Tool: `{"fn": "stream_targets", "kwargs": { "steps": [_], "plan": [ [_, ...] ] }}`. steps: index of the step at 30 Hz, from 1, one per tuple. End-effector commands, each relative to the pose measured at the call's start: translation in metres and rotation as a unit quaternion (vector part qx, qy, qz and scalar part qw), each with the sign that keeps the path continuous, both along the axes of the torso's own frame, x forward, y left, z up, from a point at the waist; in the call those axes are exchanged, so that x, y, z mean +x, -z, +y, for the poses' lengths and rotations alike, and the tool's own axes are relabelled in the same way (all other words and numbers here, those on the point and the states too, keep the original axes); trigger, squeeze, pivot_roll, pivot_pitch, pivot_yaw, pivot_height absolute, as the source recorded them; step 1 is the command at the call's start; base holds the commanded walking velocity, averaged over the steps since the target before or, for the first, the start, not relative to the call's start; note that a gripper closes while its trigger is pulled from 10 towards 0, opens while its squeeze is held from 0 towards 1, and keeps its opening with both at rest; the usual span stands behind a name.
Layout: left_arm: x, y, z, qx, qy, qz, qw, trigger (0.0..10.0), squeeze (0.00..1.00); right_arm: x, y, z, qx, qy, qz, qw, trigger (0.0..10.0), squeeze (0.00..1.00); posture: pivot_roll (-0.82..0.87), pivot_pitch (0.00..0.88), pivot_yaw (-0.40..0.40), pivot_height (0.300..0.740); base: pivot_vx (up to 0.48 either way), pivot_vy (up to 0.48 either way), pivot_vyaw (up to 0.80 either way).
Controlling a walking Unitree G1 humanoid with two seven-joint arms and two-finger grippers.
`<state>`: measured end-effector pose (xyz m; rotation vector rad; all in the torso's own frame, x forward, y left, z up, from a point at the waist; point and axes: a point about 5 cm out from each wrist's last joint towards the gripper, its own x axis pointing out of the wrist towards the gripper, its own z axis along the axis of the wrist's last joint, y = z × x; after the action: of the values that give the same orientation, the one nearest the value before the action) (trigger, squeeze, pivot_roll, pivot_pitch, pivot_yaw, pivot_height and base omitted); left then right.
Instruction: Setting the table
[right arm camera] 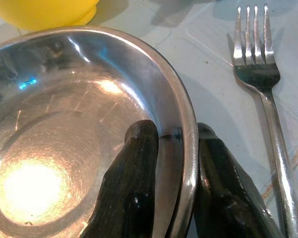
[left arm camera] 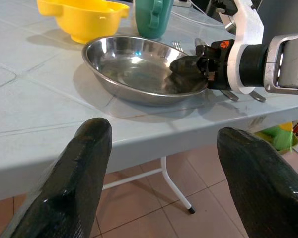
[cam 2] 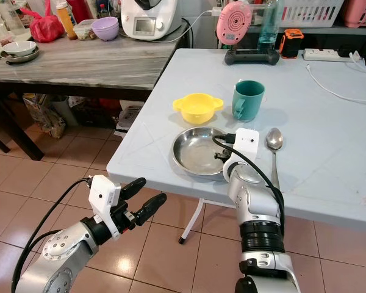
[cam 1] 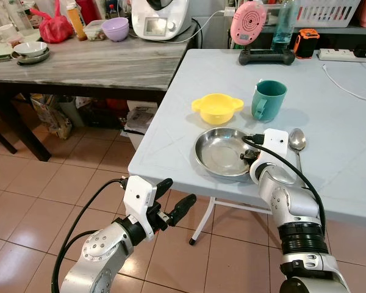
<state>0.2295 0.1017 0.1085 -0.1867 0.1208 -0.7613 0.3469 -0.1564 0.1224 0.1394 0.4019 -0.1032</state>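
A round steel plate (cam 1: 215,152) lies near the front edge of the pale blue table (cam 1: 341,177). My right gripper (cam 1: 250,157) is shut on the plate's right rim, one finger (right arm camera: 134,168) inside the plate and one outside. A fork (right arm camera: 258,74) lies just right of the plate, and a spoon (cam 1: 297,140) lies further right. Behind the plate stand a yellow bowl (cam 1: 216,107) and a green mug (cam 1: 268,99). My left gripper (cam 1: 178,190) hangs open in front of the table's front edge, over the floor, holding nothing.
A dark wooden table (cam 1: 97,64) at the back left carries bowls, a purple bowl (cam 1: 115,28) and a white appliance (cam 1: 161,18). A pink device (cam 1: 249,21) and a power strip (cam 1: 348,55) sit at the far table edge. The table's leg (cam 1: 201,220) stands on tiled floor.
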Motion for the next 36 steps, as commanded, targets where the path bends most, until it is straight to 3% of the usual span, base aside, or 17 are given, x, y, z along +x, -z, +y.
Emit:
{"fn": "stream_targets", "kwargs": {
  "steps": [1, 10, 14, 16, 23, 24, 25, 26, 36],
  "plan": [
    [-0.002, -0.003, 0.001, 0.002, 0.001, -0.005, 1.000, 10.0, 0.00, -0.002, 0.006, 0.003, 0.004, 0.000, 0.018, 1.000, 0.0, 0.00, -0.10, 0.049, 0.075, 0.740, 0.000, 0.000, 0.00],
    [0.002, -0.002, 0.005, 0.010, -0.020, -0.010, 1.000, 10.0, 0.00, -0.004, 0.007, 0.002, 0.023, 0.007, 0.021, 0.999, 0.0, 0.00, -0.10, 0.049, 0.076, 0.740, 0.000, 0.000, 0.00],
    [0.012, -0.001, 0.018, 0.020, -0.080, -0.017, 0.996, 10.0, 0.00, -0.005, 0.006, 0.000, 0.037, 0.010, 0.013, 0.999, 0.0, 0.00, -0.10, 0.046, 0.076, 0.740, 0.000, 0.000, 0.00],
    [0.020, 0.000, 0.032, 0.029, -0.136, -0.021, 0.990, 10.0, 0.00, -0.007, 0.003, 0.001, 0.053, 0.002, -0.009, 0.999, 0.0, 0.00, -0.10, 0.045, 0.077, 0.740, 0.000, 0.000, 0.00],
    [0.031, 0.002, 0.060, 0.028, -0.230, -0.018, 0.973, 10.0, 0.00, -0.015, -0.007, 0.007, 0.099, -0.017, -0.060, 0.993, 0.0, 0.00, -0.10, 0.044, 0.078, 0.740, 0.000, 0.000, 0.00],
    [0.033, 0.001, 0.066, 0.027, -0.245, -0.019, 0.969, 10.0, 0.00, -0.017, -0.010, 0.006, 0.101, -0.018, -0.077, 0.992, 1.9, 0.00, -0.10, 0.045, 0.077, 0.740, 0.000, 0.000, 0.00],
    [0.034, 0.001, 0.067, 0.026, -0.249, -0.020, 0.968, 10.0, 0.00, -0.018, -0.011, 0.006, 0.103, -0.018, -0.084, 0.991, 1.9, 0.00, -0.10, 0.045, 0.077, 0.740, 0.000, 0.000, 0.00],
    [0.035, 0.001, 0.070, 0.024, -0.257, -0.020, 0.966, 10.0, 0.00, -0.019, -0.013, 0.004, 0.096, -0.018, -0.095, 0.991, 9.8, 0.00, -0.10, 0.044, 0.076, 0.740, 0.000, 0.000, 0.00],
    [0.044, -0.002, 0.075, 0.011, -0.280, -0.029, 0.959, 10.0, 0.00, -0.028, -0.027, -0.005, 0.072, -0.005, -0.162, 0.984, 10.0, 0.00, -0.11, 0.044, 0.077, 0.740, 0.000, 0.000, 0.00]
  ]
}}
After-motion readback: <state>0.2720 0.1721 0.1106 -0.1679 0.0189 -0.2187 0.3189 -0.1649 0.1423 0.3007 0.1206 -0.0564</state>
